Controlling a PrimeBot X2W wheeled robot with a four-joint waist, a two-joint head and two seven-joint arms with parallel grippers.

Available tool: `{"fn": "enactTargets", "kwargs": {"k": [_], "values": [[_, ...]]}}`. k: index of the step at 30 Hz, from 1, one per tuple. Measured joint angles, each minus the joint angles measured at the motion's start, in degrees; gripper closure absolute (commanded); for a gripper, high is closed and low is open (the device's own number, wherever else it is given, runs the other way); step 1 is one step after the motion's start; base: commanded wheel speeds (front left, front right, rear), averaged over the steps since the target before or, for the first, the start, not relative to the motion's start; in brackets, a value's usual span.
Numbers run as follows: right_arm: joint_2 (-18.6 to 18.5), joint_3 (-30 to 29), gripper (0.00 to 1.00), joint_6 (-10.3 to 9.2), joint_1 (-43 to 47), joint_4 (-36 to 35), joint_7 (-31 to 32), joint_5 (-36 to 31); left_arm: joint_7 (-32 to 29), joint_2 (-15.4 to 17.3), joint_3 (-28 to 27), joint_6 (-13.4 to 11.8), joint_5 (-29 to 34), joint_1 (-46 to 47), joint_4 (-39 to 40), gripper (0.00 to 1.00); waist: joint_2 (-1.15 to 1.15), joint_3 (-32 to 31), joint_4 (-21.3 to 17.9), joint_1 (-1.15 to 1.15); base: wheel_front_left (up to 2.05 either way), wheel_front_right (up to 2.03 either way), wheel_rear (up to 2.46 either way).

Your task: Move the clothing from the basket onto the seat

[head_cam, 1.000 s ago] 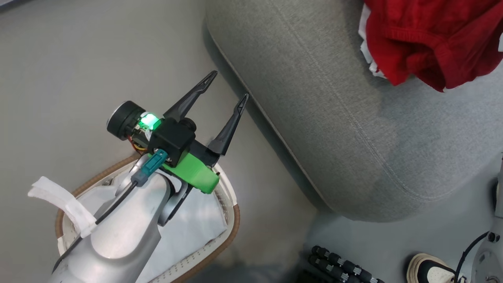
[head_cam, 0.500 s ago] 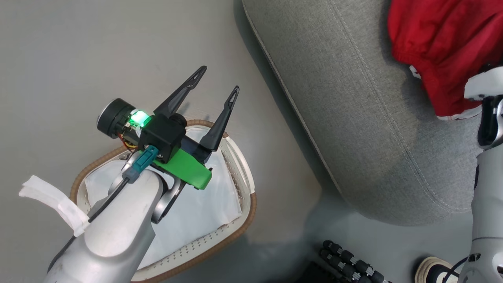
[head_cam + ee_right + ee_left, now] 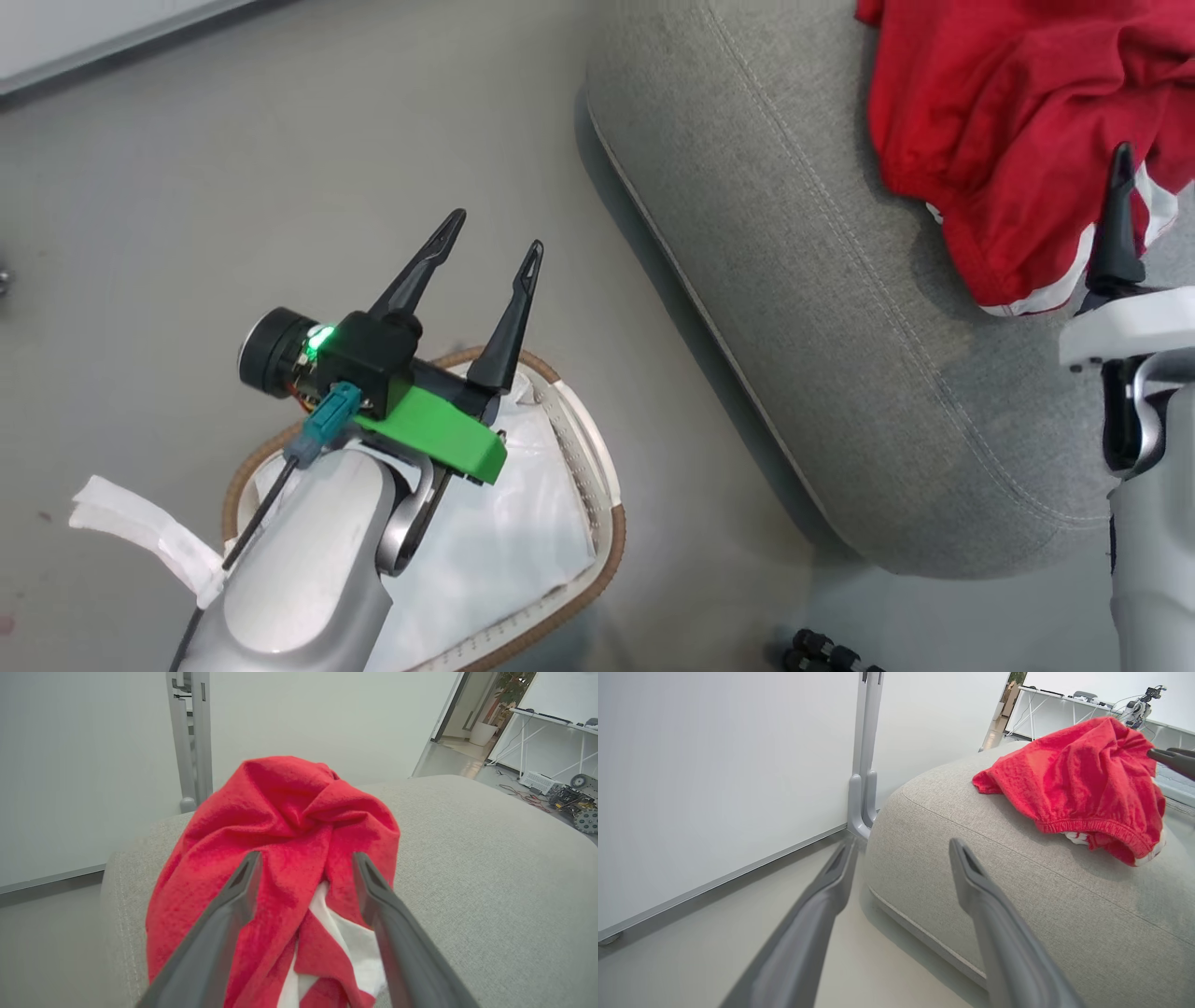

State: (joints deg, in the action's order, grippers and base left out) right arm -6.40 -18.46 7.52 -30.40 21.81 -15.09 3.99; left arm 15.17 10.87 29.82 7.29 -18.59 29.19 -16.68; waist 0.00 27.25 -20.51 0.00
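The red clothing [image 3: 1008, 140] lies bunched on the grey seat [image 3: 794, 327], with white trim showing at its near edge. In the right wrist view the clothing [image 3: 289, 812] sits just beyond my right gripper [image 3: 307, 856], which is open and holds nothing. One right finger [image 3: 1116, 215] stands over the garment's edge. My left gripper [image 3: 495, 233] is open and empty above the basket [image 3: 611, 523]; inside the basket I see just its white liner [image 3: 523, 532]. From the left wrist, the clothing [image 3: 1078, 779] rests on top of the seat [image 3: 1064, 914], past the left gripper [image 3: 902, 842].
Grey floor lies between basket and seat. A white wall panel with a grey post [image 3: 866, 765] stands behind the seat. Black ribbed rollers [image 3: 822, 649] sit at the bottom edge. A desk and gear [image 3: 560, 723] are far behind.
The head camera has shifted. The right arm has come down at the right edge, its finger now over the clothing. The left gripper stays open above the basket.
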Motion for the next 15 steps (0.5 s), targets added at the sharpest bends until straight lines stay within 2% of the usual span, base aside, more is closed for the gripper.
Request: {"fn": "enactTargets", "kwargs": {"k": [8,15], "values": [[0.35,6.75,0.0,0.01,4.99,-4.98,0.0,2.41,0.0,-3.02,-7.31,0.01,1.08,-6.23,-0.99,0.0,0.0,-5.74,3.22,0.0,0.0,0.0,0.0],[0.62,11.56,0.0,0.0,9.07,-8.76,0.0,4.31,0.0,-4.92,-14.1,0.01,2.91,-10.26,-2.47,0.0,0.0,-9.51,8.23,0.0,0.0,0.0,0.0]]}}
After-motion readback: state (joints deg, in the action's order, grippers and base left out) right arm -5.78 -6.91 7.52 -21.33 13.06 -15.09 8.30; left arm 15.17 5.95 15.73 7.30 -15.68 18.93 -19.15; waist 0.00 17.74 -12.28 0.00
